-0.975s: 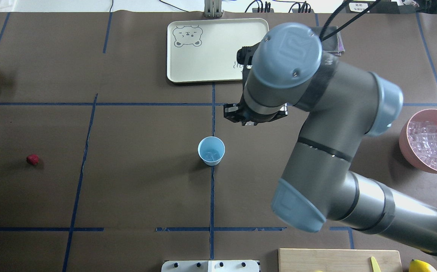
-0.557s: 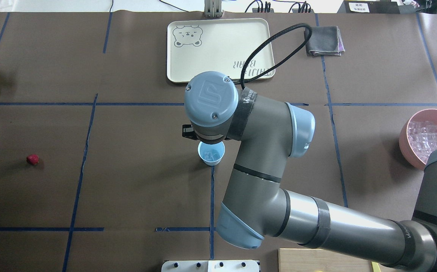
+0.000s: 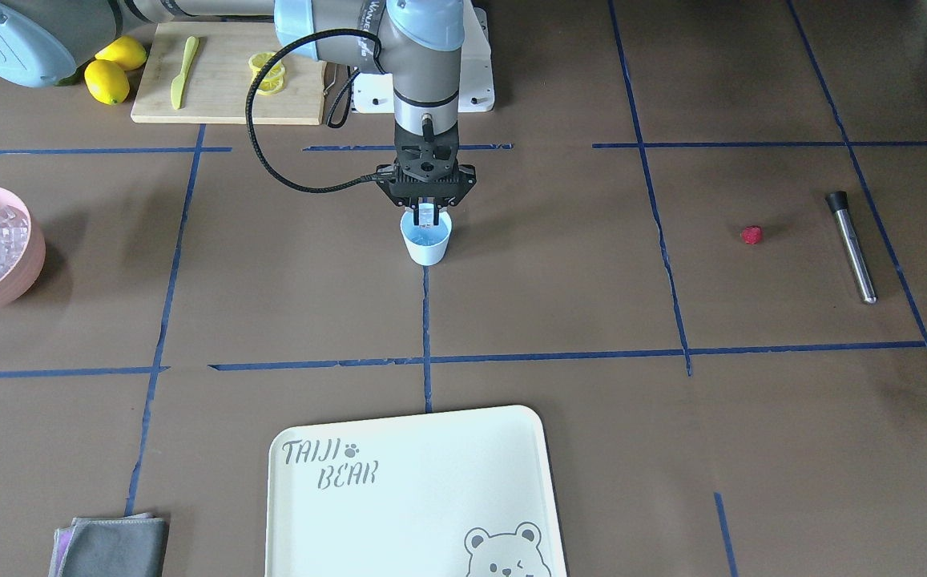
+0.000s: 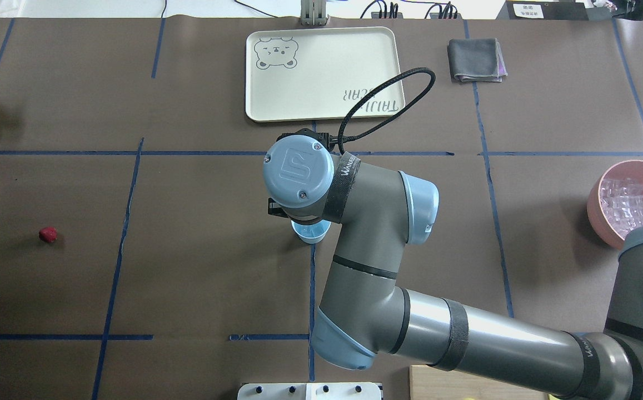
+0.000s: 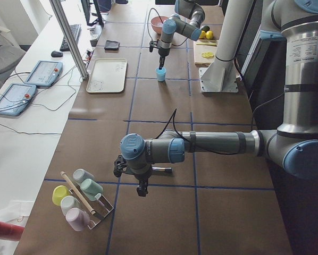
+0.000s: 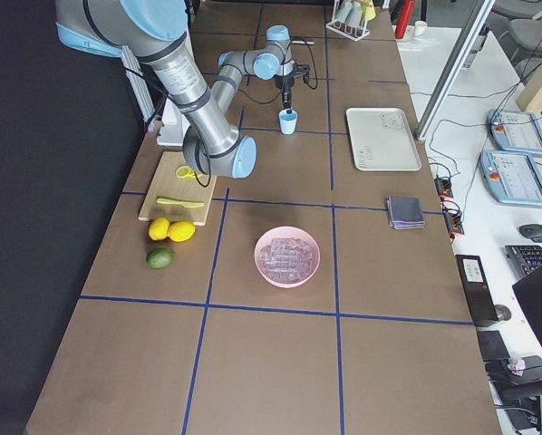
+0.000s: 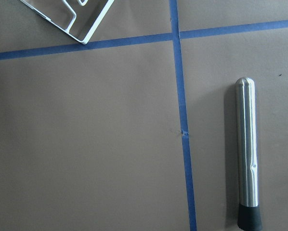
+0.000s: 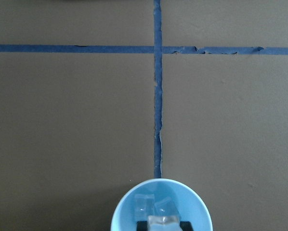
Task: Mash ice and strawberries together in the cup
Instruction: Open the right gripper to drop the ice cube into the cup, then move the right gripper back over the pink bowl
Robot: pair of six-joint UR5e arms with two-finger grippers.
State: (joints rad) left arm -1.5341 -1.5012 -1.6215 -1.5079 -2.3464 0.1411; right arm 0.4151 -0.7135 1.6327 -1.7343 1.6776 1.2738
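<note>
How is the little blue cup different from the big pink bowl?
The cup is light blue; the bowl is pink. The cup is small and narrow; the bowl is much wider. The cup holds a few pieces of ice; the bowl holds a heap. Both stand upright, open at the top, with ice inside.

Cup (image 3: 426, 247): light blue. Ice (image 8: 146, 204): clear, whitish. Strawberry (image 3: 751, 234): red. Bowl (image 3: 26, 272): pink. Tray (image 3: 431, 513): cream, grey bear print and lettering. Table (image 3: 591, 304): brown, blue tape grid. Lemons (image 3: 106, 82): yellow. Cloth (image 3: 114, 546): grey. Rod (image 3: 853, 248): silver, black tip. Board (image 3: 223, 96): pale wood.
</note>
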